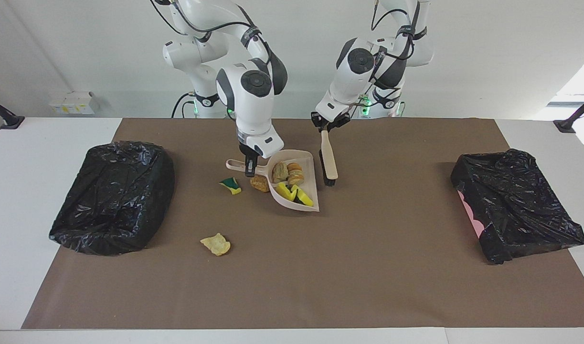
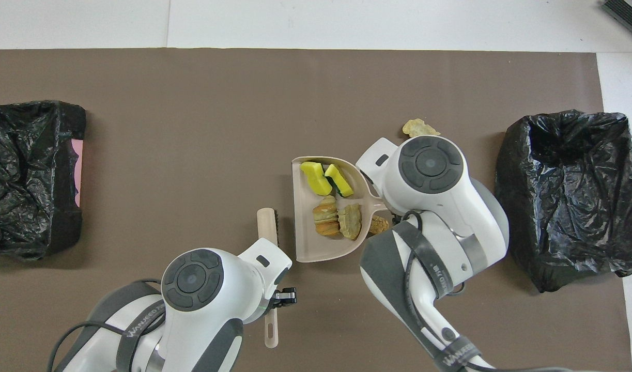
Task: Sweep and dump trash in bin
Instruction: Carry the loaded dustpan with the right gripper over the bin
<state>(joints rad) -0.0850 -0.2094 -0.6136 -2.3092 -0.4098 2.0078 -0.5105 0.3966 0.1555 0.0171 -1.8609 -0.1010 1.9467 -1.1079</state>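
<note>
Brown paper covers most of the white bench (image 1: pixel 15 200), with a plain pale wall at the robots' end.

Nearest the robots, the left gripper (image 1: pixel 326 126) has its jaws clamped on the handle of the beige brush (image 1: pixel 328 156), which hangs tilted with its dark bristles just beside the dustpan's open edge, toward the left arm's end. The right gripper (image 1: pixel 249 167) has its jaws closed on the handle of the beige dustpan (image 1: pixel 305 165). The pan is lifted off the paper and sits over the middle of the bench.

Four pieces of the trash lie in the pan: a tan lump (image 2: pixel 350 221) and a layered brown lump (image 2: pixel 325 219) on its side nearer the robots, and two yellow sponge chunks (image 2: pixel 316 177), one with a green face, on its side farther from them.

A brown bread-like lump (image 1: pixel 259 183) lies on the paper, partly hidden under the pan. Just beside it, toward the right arm's end, sits a green-and-yellow sponge bit (image 1: pixel 231 185). Farther from the robots than both lies a pale yellow crumpled scrap (image 1: pixel 216 244), alone on the paper.

A black-bagged bin (image 1: pixel 112 196) stands at the right arm's end of the bench, and a second black-bagged bin (image 1: pixel 516 203), with a strip of pink showing at its edge, at the left arm's end.
</note>
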